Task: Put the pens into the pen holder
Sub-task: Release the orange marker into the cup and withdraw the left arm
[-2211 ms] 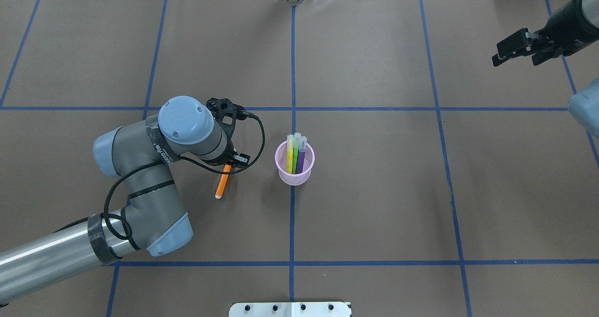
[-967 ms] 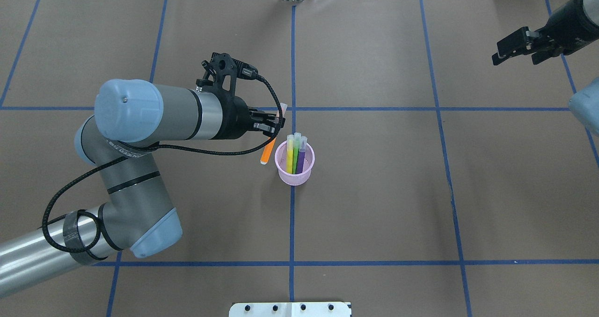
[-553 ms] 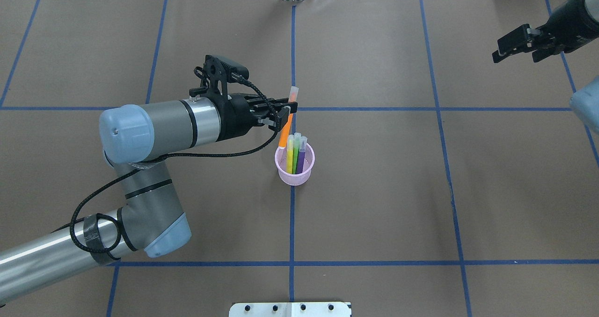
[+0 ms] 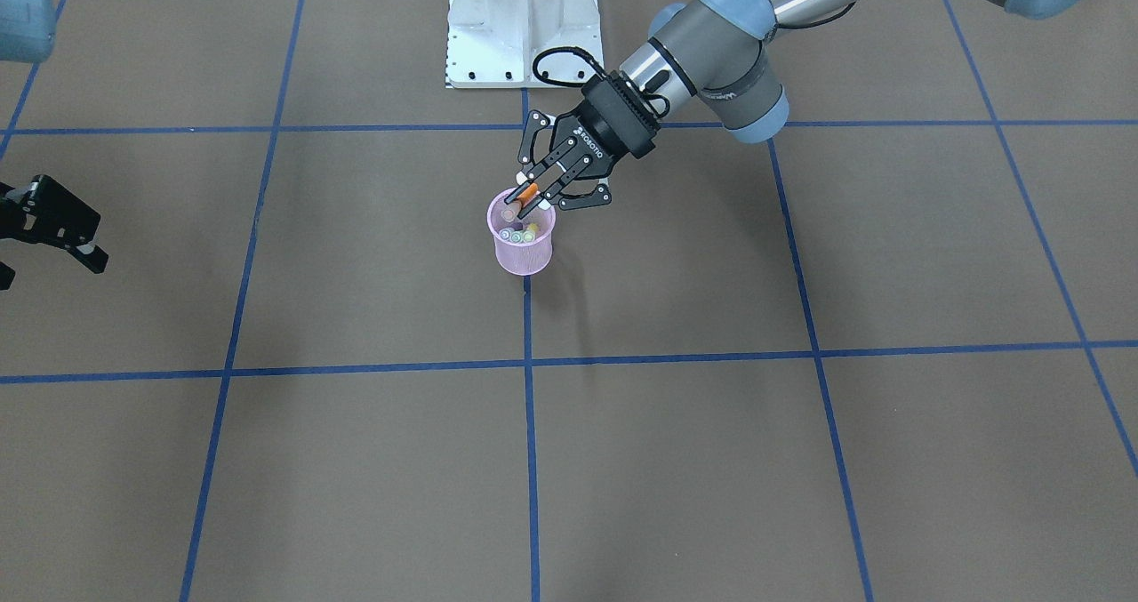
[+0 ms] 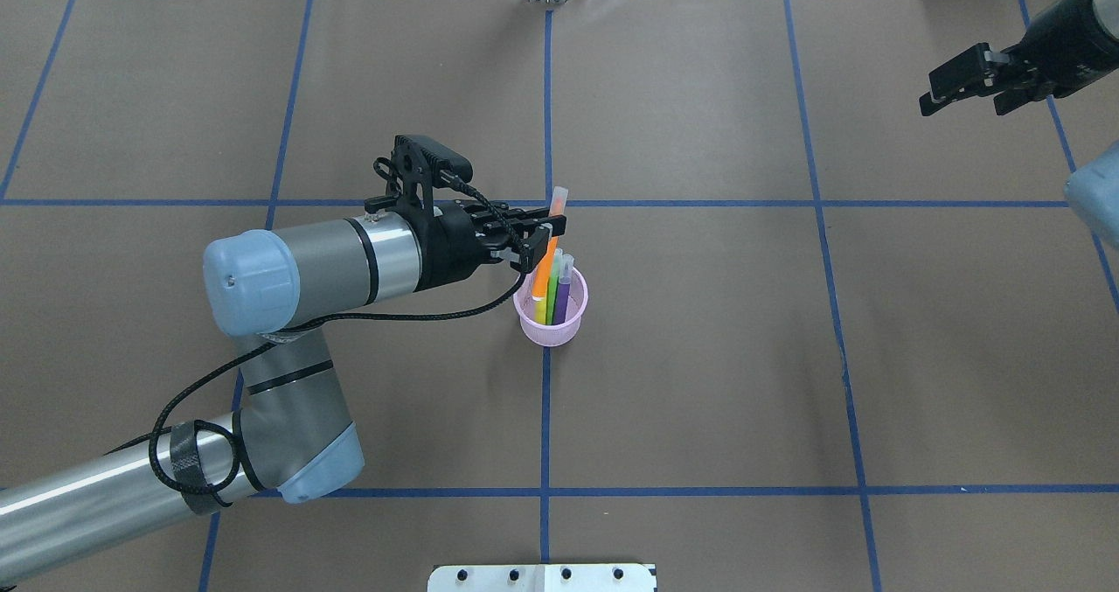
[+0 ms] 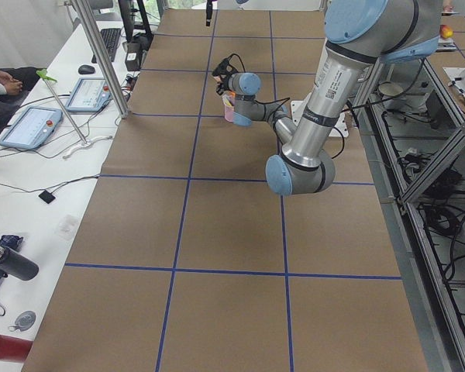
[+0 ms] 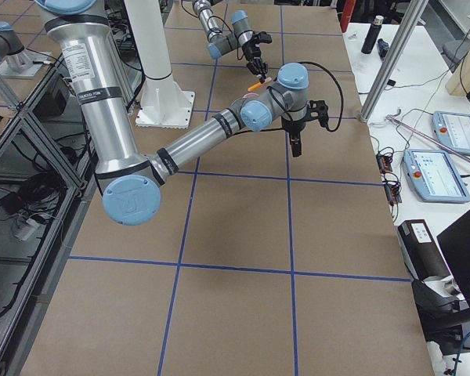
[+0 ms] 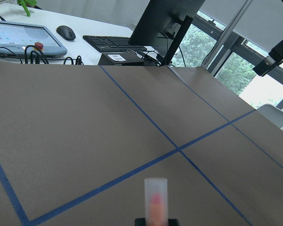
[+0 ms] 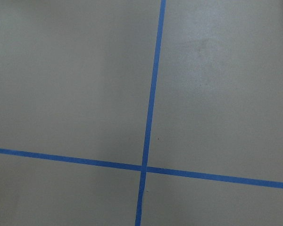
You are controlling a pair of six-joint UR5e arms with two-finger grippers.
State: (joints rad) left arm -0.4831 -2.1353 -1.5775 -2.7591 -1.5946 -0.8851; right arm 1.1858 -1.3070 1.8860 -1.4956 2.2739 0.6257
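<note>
**Item: orange pen (image 5: 546, 264), in transit to holder.**

- **Change:** Two seconds back it lay flat on the table left of the pen holder (image 5: 551, 334), under the left gripper (image 5: 549, 229). It was then lifted, swung near upright and carried over the rim. Now it stands steeply, cap end up, and its lower end looks to be inside the holder's mouth, though the depth is unclear.
- **Grip:** The left gripper's two black fingers are clamped across the upper barrel, just below the cap.
- **Other arm:** The right gripper (image 5: 966, 102) hangs well apart at the far right corner, fingers spread and holding nothing.
- **Meaning for the task:** The yellowish pen (image 5: 540, 310), green pen (image 5: 552, 299) and purple pen (image 5: 564, 295) already stand in the holder. No other pen shows on the table, so this appears to be the last one, with only lowering and release left to do.

**Materials and shapes.**

- **Pens:** Slim, straight plastic sticks with saturated barrels. Each is topped by a pale translucent cap, and on the wrist view the orange pen's cap shows a pinkish tip inside.
- **Holder:** A small round cup of pink-lilac wire mesh. It is see-through, tapers slightly toward the base and stands upright on a blue tape line (image 5: 545, 417).
- **Table cover (image 5: 699, 356):** Matte brown paper gridded with blue tape.
</note>
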